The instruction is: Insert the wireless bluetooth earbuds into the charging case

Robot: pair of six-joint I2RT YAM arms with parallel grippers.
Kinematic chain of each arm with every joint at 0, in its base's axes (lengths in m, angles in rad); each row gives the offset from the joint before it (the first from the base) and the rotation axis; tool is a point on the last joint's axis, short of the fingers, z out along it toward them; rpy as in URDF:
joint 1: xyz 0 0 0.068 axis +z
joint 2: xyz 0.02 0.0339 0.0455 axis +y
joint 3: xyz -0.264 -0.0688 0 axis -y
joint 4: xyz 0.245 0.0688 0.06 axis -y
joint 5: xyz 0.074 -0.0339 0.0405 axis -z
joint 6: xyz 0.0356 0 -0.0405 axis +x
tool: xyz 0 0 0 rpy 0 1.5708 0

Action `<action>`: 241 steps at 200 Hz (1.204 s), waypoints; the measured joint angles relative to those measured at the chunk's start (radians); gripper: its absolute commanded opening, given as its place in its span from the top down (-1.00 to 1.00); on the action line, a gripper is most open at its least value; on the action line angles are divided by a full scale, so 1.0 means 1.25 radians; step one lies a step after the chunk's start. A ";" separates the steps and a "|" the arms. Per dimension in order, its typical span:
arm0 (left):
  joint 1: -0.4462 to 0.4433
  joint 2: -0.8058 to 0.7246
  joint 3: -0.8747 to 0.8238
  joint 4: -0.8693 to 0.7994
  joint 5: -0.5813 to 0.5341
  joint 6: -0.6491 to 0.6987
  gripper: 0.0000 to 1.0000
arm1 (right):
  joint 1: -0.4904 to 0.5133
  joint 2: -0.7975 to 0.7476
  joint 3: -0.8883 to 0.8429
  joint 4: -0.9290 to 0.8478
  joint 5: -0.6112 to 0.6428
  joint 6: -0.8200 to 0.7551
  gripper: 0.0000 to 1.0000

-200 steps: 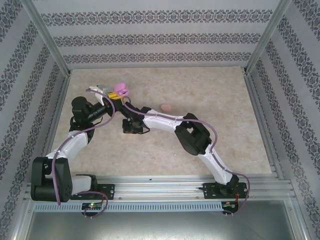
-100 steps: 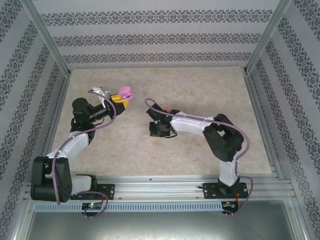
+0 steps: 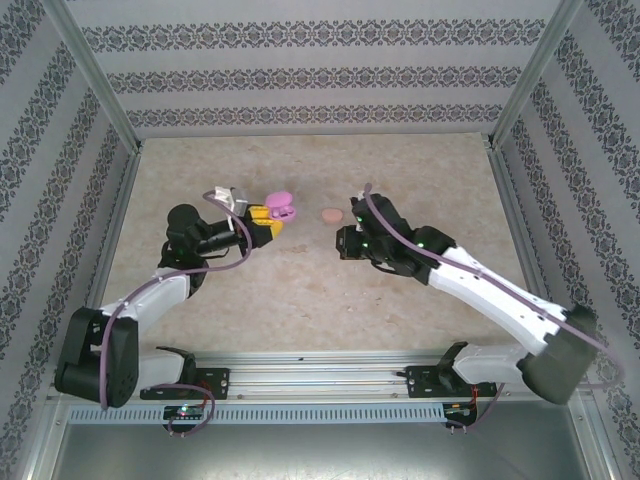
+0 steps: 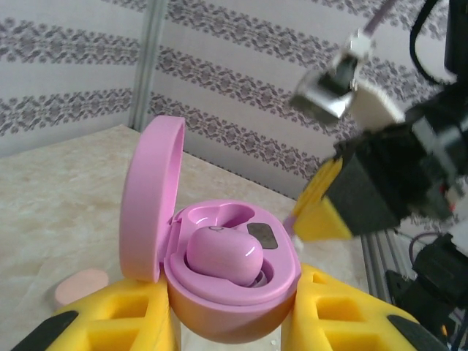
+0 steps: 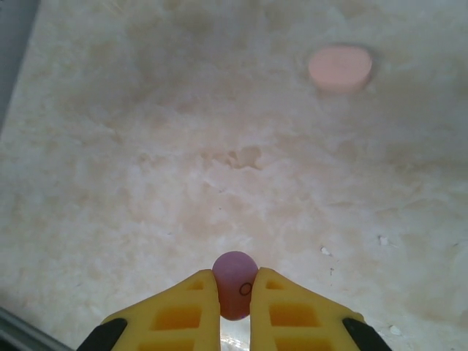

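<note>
My left gripper [image 3: 270, 218] is shut on the purple charging case [image 3: 280, 205] and holds it above the table. In the left wrist view the case [image 4: 230, 292] sits between the yellow fingers [image 4: 110, 322] with its lid [image 4: 150, 197] standing open. One purple earbud [image 4: 223, 252] lies in the near slot; the far slot [image 4: 219, 216] is bare. My right gripper [image 3: 343, 243] faces the case from the right, a short gap apart. Its fingers [image 5: 179, 311] are shut on a second purple earbud [image 5: 235, 284], held above the table.
A pale pink oval piece [image 3: 330, 214] lies flat on the marble tabletop [image 3: 400, 180] between and just behind the two grippers, also the pink oval [image 5: 339, 67] ahead of my right gripper. Patterned walls and metal posts [image 3: 100, 80] ring the table.
The right arm has swung its gripper from under the left gripper rightward across the table. The left gripper has carried the case to the right and nearer.
</note>
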 measured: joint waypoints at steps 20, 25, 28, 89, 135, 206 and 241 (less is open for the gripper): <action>-0.042 -0.056 0.001 -0.072 -0.025 0.068 0.67 | 0.003 -0.059 0.005 -0.021 0.001 -0.038 0.77; -0.051 -0.067 0.001 -0.089 -0.030 0.083 0.66 | 0.005 -0.070 0.009 -0.028 0.001 -0.045 0.77; -0.057 -0.074 0.001 -0.099 -0.032 0.094 0.66 | 0.007 -0.075 0.013 -0.032 0.001 -0.053 0.77; -0.150 -0.091 0.026 -0.241 -0.048 0.189 0.66 | 0.089 -0.054 0.170 -0.096 0.000 -0.193 0.77; -0.190 -0.091 0.038 -0.273 -0.053 0.211 0.66 | 0.105 0.030 0.241 -0.123 -0.016 -0.260 0.77; -0.192 -0.091 0.038 -0.288 -0.053 0.222 0.66 | 0.105 0.059 0.245 -0.155 -0.031 -0.301 0.76; -0.192 -0.091 0.038 -0.288 -0.053 0.222 0.65 | 0.105 0.066 0.245 -0.172 -0.037 -0.316 0.76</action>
